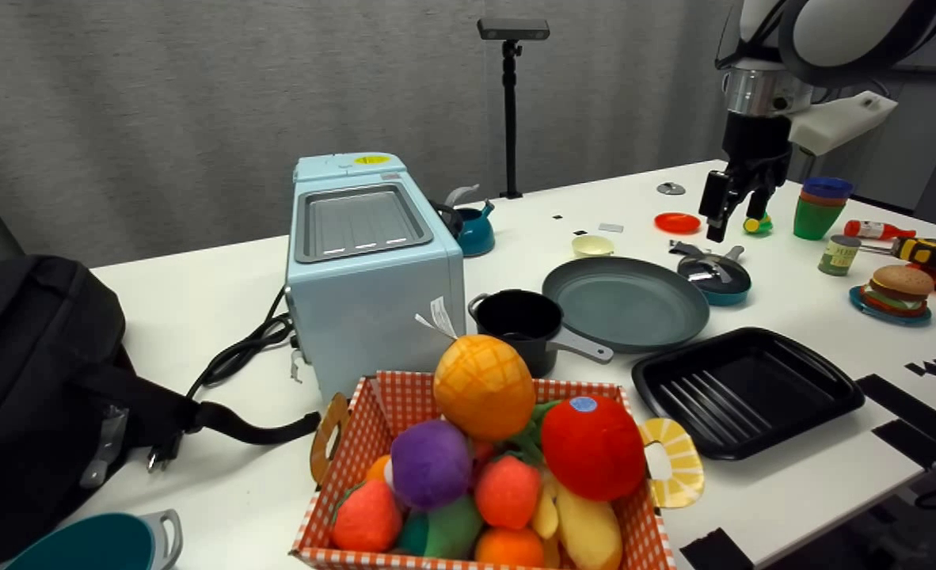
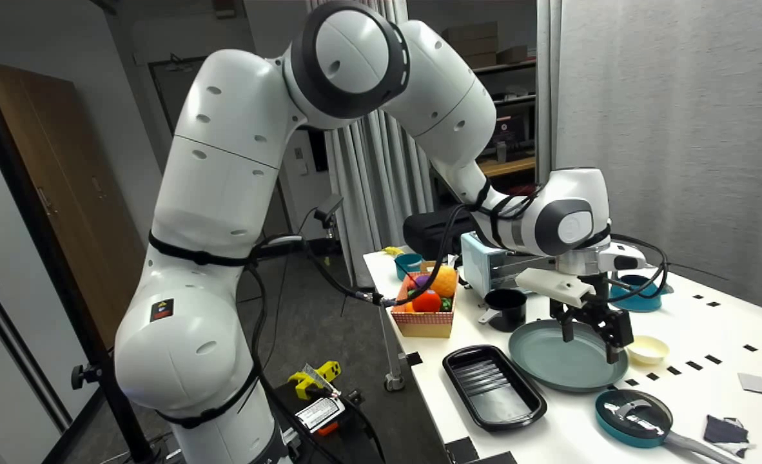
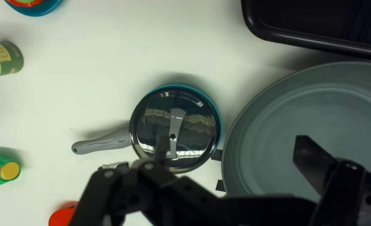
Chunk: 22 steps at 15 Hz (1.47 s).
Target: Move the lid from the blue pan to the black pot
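Observation:
The lid (image 3: pixel 191 128) is dark and glassy with a grey bar handle and a thin pale rim. It sits on the teal-blue pan (image 3: pixel 218 121), whose grey handle points left in the wrist view. In the exterior views the lid (image 1: pixel 702 277) (image 2: pixel 639 419) covers the blue pan (image 1: pixel 728 298) (image 2: pixel 626 438). The black pot (image 1: pixel 519 310) (image 2: pixel 513 316) stands uncovered beside the toaster oven, outside the wrist view. My gripper (image 3: pixel 232 141) is open and empty, high above the table. Its fingers (image 1: pixel 736 220) (image 2: pixel 590 345) touch nothing; one overlaps the lid in the wrist view.
The wide grey frying pan (image 1: pixel 626 305) lies between blue pan and black pot. A black grill tray (image 1: pixel 745 392), a fruit basket (image 1: pixel 377 443) and a toaster oven (image 1: pixel 373 317) stand nearby. A cream bowl (image 2: pixel 647 349), a can (image 3: pixel 3 59) and a silver lid (image 1: pixel 671 188) also show.

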{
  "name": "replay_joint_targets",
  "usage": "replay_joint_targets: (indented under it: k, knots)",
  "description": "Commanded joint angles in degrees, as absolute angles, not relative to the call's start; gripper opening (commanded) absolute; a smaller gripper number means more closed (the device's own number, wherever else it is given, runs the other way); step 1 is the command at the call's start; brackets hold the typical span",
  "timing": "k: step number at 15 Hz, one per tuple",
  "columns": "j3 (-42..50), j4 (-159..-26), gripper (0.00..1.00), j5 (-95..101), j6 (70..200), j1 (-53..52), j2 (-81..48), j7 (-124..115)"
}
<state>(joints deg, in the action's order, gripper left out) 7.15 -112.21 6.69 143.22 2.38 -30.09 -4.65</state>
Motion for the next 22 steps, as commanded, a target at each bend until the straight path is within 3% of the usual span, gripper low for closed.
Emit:
replay_joint_targets:
  k: [1,22]
  knots:
    - [7.16,-106.39,1.0,5.94,143.54,3.64,-35.24,-4.4]
    - [7.46,-94.94,0.99,5.03,146.61,6.97,-48.89,-3.87]
